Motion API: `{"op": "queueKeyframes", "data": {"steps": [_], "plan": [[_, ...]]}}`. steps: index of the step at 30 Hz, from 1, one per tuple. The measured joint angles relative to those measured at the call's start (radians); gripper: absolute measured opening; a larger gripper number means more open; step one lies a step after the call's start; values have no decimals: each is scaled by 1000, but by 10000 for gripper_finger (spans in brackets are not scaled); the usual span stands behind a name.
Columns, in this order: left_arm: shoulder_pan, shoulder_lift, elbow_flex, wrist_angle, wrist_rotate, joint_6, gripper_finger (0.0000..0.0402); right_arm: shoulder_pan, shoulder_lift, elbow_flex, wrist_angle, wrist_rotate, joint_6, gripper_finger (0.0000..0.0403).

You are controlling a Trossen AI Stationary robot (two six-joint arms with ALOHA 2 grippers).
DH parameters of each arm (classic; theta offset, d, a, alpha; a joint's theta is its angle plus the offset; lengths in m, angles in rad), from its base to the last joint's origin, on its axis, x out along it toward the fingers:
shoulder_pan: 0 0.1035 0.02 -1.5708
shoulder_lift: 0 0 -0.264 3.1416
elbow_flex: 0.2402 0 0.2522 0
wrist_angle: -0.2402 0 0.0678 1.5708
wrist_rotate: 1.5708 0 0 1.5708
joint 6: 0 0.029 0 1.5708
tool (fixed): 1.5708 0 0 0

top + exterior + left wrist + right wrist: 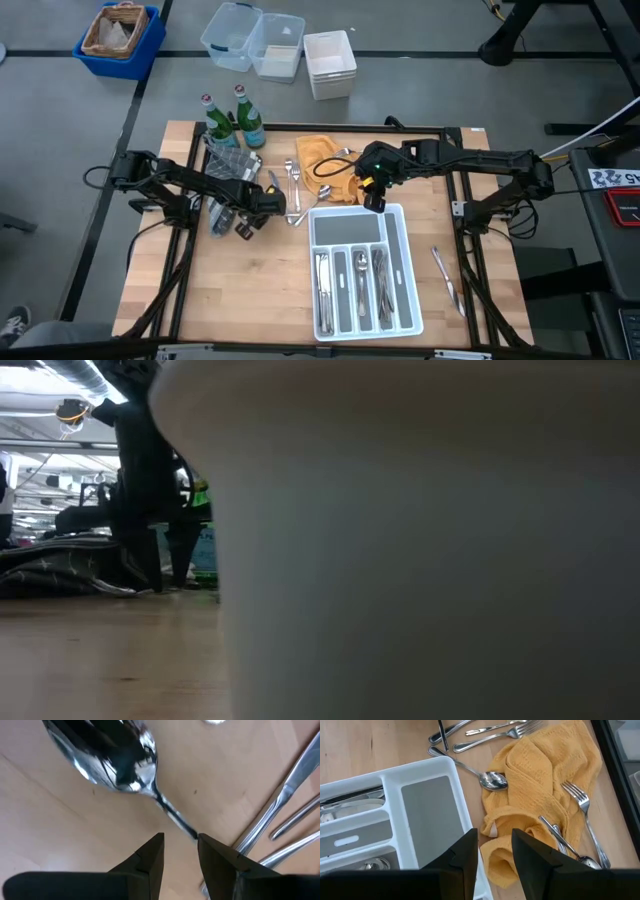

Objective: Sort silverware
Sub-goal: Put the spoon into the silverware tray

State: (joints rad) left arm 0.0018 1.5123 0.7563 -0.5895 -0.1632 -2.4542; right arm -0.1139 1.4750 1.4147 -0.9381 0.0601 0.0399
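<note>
At centre-left of the high view the left gripper [268,207] is low over the wooden tabletop [250,290], its fingers [150,860] parted a little on either side of the handle of a spoon [117,757] lying there, not visibly clamping it. The right gripper [374,201] hovers at the upper edge of the white tray [400,222], fingers [465,857] slightly apart and empty. Loose silverware [293,195] lies near the yellow cloth [325,160]; more pieces [352,280] rest in the tray's compartments, and a knife [447,278] lies to its right.
</note>
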Motion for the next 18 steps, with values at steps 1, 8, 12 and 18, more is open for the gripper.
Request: {"op": "queueKeyframes", "data": {"steps": [1,8,12,18], "plan": [[4,0,0,-5,-6,0,109,0,0,0,0,0,0,122],[28,6,0,-31,-25,0,109,0,0,0,0,0,-1,122],[26,26,0,-28,20,5,109,0,0,0,-9,0,-2,122],[25,74,6,-31,26,28,109,0,0,0,-10,0,-2,122]]}}
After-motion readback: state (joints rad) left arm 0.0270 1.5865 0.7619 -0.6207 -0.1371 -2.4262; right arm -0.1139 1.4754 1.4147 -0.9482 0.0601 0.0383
